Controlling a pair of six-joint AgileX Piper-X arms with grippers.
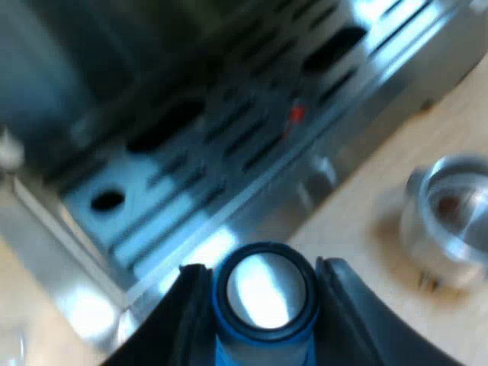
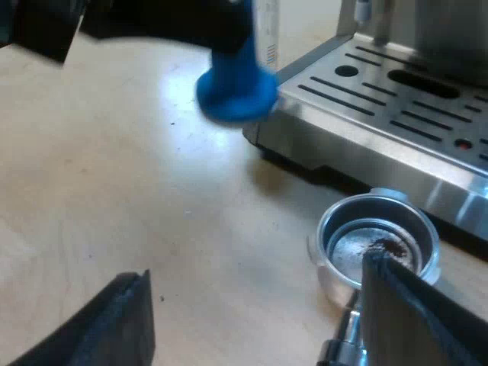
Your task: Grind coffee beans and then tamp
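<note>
Left gripper [image 1: 261,268] clamps blue tamper [image 1: 264,299]; right gripper [image 2: 256,271] spread wide

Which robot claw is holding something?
The left gripper: it is shut on the blue tamper, close to the espresso machine. The right gripper is open and holds nothing, next to the metal holder.

Both views face down, sharing the holder [image 2: 381,200].
</note>
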